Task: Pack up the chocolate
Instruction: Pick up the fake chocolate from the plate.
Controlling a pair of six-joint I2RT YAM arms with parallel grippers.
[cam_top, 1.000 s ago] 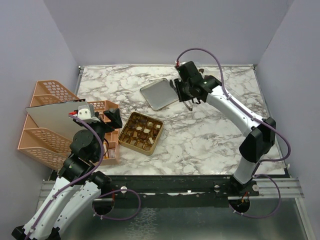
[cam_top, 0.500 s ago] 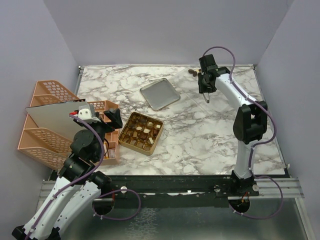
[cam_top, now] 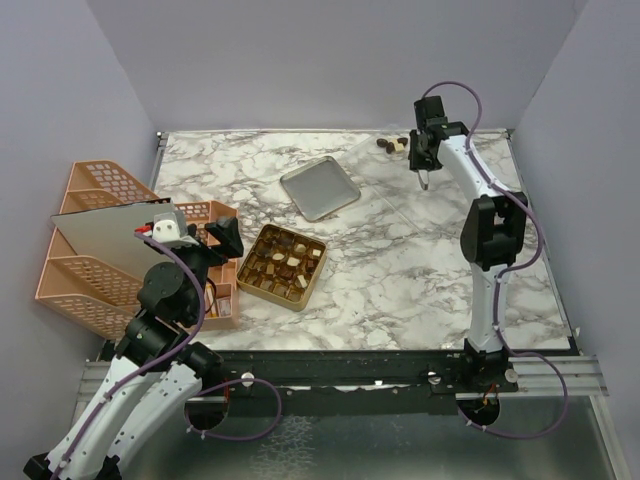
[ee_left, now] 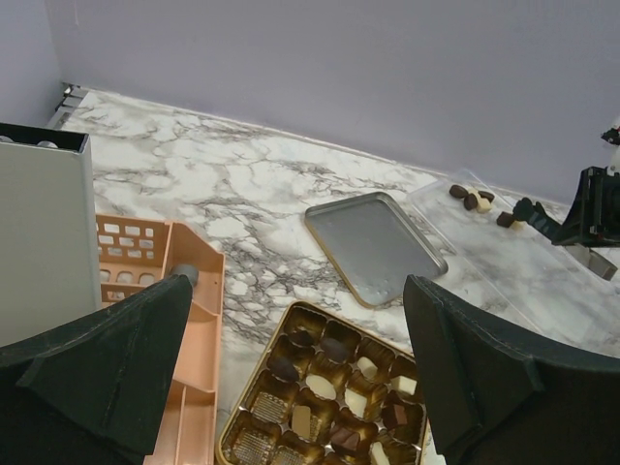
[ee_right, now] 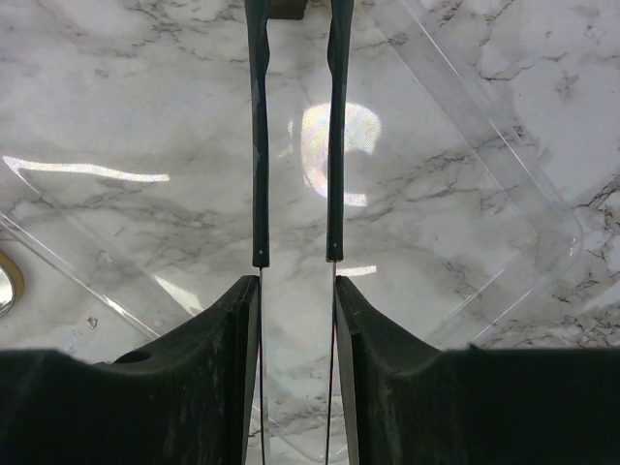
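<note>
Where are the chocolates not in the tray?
Top view: loose chocolates lie far back on the table, on a clear sheet, just left of the right pincer.

Marble table (cam_top: 400, 270), loaded
A golden tray (cam_top: 251, 252), a grey lid (cam_top: 320, 188) and a clear plastic sheet (ee_right: 436, 223) are lying on it.

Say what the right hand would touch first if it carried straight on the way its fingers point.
Most likely the clear plastic tray, which lies on the marble table right ahead of the right hand. Nothing shows in between, though depth is hard to judge.
</note>
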